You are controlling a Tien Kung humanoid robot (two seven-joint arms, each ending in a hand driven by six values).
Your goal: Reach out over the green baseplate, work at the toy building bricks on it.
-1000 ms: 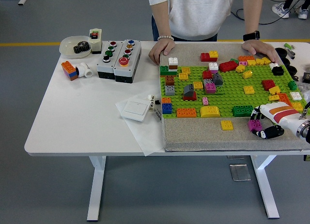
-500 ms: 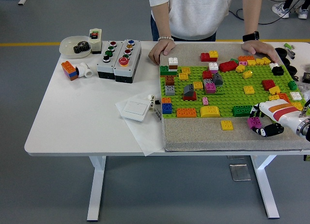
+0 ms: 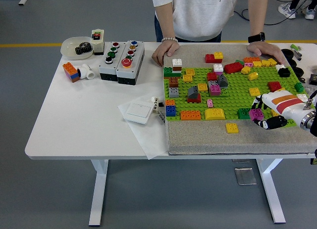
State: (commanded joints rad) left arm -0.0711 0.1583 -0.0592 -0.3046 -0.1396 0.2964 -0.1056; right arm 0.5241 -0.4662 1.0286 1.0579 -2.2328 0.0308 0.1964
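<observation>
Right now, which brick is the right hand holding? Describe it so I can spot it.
Find the green baseplate on the grey mat and go to its near right corner. There the right hand curls around a magenta brick, beside a dark green brick. It is the only magenta piece at that edge.

The right arm (image 3: pixel 308 119) is cut off at the picture's right edge; the right hand (image 3: pixel 271 113) partly hides a green brick (image 3: pixel 243 113).
</observation>
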